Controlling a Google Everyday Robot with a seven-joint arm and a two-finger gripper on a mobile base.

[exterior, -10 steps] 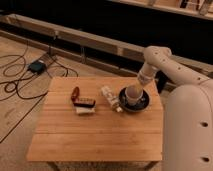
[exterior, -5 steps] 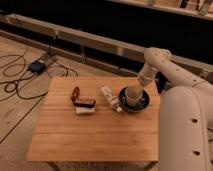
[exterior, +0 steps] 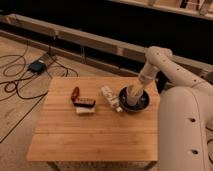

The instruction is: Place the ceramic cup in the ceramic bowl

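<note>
1. Filling the right side of the view: the robot's white body, with the arm reaching from the shoulder up and over toward the table's far right corner.
2. Wooden slat table sits centre frame on a pale floor; most of its near half is bare wood.
3. Dark wall and a long metal rail run behind the table; black cables and a small blue box lie on the floor to the left.
4. Ceramic bowl, dark and glossy, sits near the table's far right edge.
5. Gripper comes down from the wrist directly over the bowl, its tip inside the bowl's outline.
6. Ceramic cup, cream coloured, is at the gripper tip, upright, inside the bowl's rim. It looks in contact with the gripper. The gripper is open, not clamped on it. Cannot tell whether the cup rests on the bowl's bottom.
7. White oblong packet lies angled just left of the bowl, close to its rim.
8. Further left: a dark bar on a white packet, and a small red item just behind them. All are well apart from the gripper.
</note>
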